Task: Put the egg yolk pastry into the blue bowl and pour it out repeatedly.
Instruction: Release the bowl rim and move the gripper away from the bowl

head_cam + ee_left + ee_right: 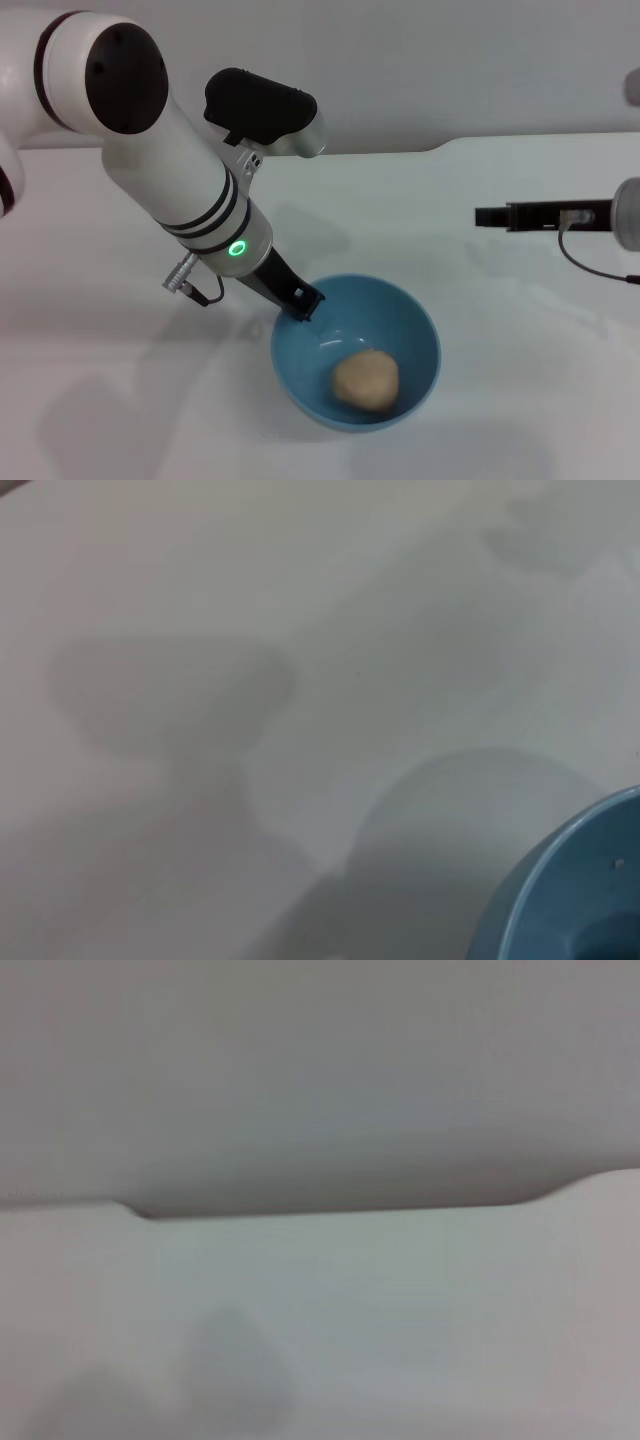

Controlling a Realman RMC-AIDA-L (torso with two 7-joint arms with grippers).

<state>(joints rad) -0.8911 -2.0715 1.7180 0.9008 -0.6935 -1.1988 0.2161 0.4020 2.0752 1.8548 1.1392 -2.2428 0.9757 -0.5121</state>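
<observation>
At the near middle of the white counter [520,250] stands the blue bowl [410,330], upright, with the egg yolk pastry [366,379] lying inside it on the near right of the bottom. The left gripper [303,303] reaches down from the left and meets the bowl's far-left rim; its dark fingers [300,298] appear closed over that rim, one side inside and one outside, though the exact pinch is hard to make out. The left wrist view shows only a slice of the bowl's rim and a broad shadow on the counter, not the fingers.

The pastry is already in, so the step in hand looks like setting the bowl down: the bowl is gripped at its edge but not tipped. The next move probably calls for settling the bowl on the counter, then opening the fingers to let go of the rim without the glossy bowl slipping.

The pastry is a small tan ball, matte and slightly creased. The right gripper [490,216] hangs well apart at the far right, above the counter, holding nothing; whether its fingers are open I cannot tell.
</observation>
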